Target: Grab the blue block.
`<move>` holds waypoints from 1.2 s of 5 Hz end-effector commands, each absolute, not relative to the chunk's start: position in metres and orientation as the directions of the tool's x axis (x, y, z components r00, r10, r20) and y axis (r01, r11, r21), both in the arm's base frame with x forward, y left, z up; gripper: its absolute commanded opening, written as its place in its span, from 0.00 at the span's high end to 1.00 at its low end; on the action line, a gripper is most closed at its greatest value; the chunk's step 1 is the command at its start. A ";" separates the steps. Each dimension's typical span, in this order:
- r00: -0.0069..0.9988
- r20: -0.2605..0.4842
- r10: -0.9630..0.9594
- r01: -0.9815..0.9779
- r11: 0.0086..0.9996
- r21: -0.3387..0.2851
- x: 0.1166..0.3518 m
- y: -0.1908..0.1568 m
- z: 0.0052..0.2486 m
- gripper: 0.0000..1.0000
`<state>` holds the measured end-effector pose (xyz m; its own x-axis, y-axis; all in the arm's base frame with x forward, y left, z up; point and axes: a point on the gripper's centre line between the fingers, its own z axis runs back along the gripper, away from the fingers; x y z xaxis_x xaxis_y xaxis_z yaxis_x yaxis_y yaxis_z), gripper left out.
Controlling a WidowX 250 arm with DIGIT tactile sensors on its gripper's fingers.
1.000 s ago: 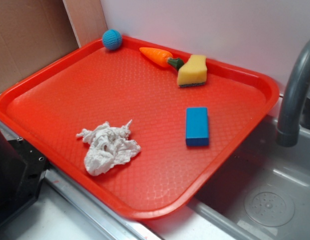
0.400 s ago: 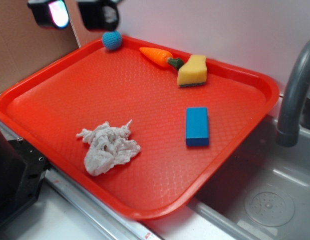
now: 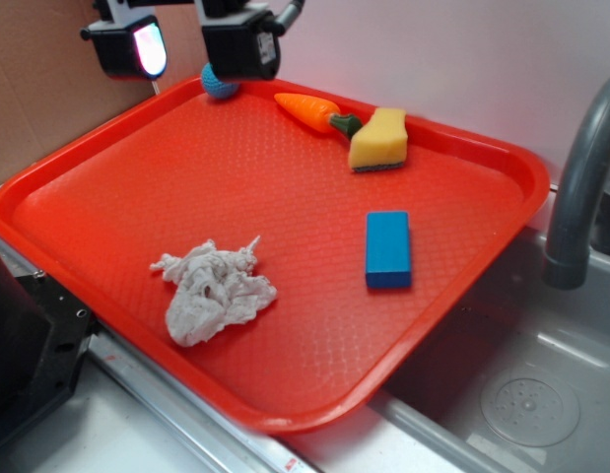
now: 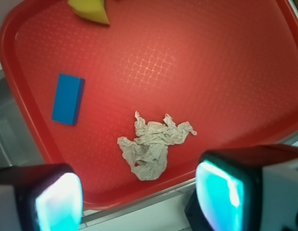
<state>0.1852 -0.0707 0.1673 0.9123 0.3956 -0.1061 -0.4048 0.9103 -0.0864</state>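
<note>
1. The red tray (image 3: pixel 107 158) carries all items.
2. The tool (image 3: pixel 191 44) hangs above the tray's near left side, jaws spread wide, gripping nothing.
3. The blue block (image 3: pixel 387 248) lies flat near the right rim, well apart from the tool.
4. Step in hand: approach. Next move: travel over the block, align, descend.

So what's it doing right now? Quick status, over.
Gripper open, empty, high over tray's near left side. Blue block lying flat, untouched, well away. Path clear; crumpled rag off to one side.
</note>
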 end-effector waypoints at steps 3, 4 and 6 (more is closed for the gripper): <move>0.868 0.014 0.496 -0.493 0.865 -0.089 0.260 -0.114 0.086 0.00; 0.841 -0.034 0.540 -0.540 0.836 -0.096 0.250 -0.120 0.068 0.00; 0.838 -0.154 0.524 -0.540 0.838 -0.081 0.240 -0.124 0.013 0.00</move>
<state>0.2440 -0.1320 0.0230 0.8409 0.5231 -0.1388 -0.5379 0.8362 -0.1071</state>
